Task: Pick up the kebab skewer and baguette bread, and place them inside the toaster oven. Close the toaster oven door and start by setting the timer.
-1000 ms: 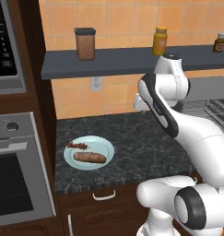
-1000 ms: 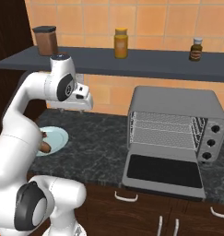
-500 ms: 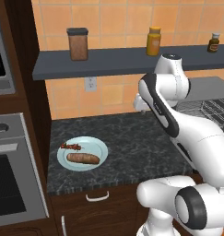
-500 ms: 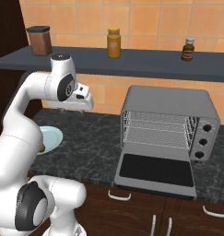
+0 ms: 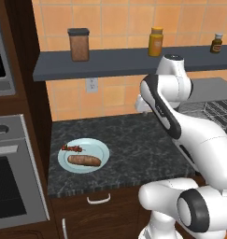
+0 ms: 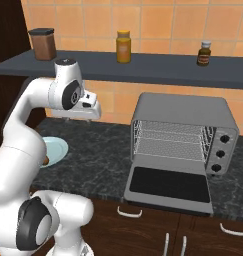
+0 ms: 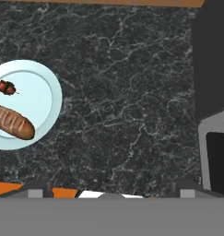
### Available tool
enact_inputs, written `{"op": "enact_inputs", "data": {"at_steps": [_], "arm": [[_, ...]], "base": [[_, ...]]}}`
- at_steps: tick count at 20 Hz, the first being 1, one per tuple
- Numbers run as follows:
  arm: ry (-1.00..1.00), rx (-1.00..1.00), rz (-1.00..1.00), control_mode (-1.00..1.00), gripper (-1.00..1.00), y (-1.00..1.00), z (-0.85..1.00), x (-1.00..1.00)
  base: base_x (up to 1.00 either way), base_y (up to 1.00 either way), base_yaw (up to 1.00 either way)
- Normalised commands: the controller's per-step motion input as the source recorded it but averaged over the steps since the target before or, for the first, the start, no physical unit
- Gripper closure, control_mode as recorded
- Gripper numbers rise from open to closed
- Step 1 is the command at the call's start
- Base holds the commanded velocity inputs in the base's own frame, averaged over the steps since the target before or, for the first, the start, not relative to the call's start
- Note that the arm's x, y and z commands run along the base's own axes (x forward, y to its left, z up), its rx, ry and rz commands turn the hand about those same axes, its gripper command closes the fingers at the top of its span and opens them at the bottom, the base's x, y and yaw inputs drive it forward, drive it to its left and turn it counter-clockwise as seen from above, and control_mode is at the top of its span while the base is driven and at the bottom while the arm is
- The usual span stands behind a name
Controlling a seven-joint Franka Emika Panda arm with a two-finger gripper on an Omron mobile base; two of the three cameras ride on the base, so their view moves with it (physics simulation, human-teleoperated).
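Pale blue round plate point(image 5: 100, 150) on the dark speckled stone table point(image 5: 133, 149), holding the brown oblong baguette bread point(image 5: 83, 161) and, just beside it, the thin red-chunked kebab skewer point(image 5: 72, 149). Boxy grey toaster oven point(image 6: 180, 134) well apart, its dark glass door point(image 6: 169, 184) folded down, wire rack bare. Jaws spread wide, holding nothing, above the table.

The white arm folds up and forward over the counter's front edge, gripper point(image 6: 88, 106) pointing down, jaws spread wide and empty.
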Motion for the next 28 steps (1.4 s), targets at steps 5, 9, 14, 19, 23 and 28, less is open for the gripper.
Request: {"op": "enact_inputs", "data": {"at_steps": [5,9,14,19,23,28], "arm": [[-0.05,0.05,0.02,-1.00,-1.00,-0.40,-0.13,-0.22],[-0.12,0.11,0.30,-1.00,-1.00,-1.00,-0.25,-0.06],[-0.22,0.01,0.40,-1.00,-1.00,-0.99,-0.16,-0.01],[-0.29,0.00,0.40,-1.00,-1.00,-0.90,-0.29,-0.04],[-0.37,-0.01,0.27,-1.00,-1.00,-0.57,-0.36,-0.02],[-0.43,-0.01,0.21,-1.00,-1.00,-0.60,-0.26,-0.04]], "base": [[0.00,0.00,0.00],[0.00,0.00,0.00],[0.00,0.00,0.00],[0.00,0.00,0.00],[0.00,0.00,0.00],[0.00,0.00,0.00]]}}
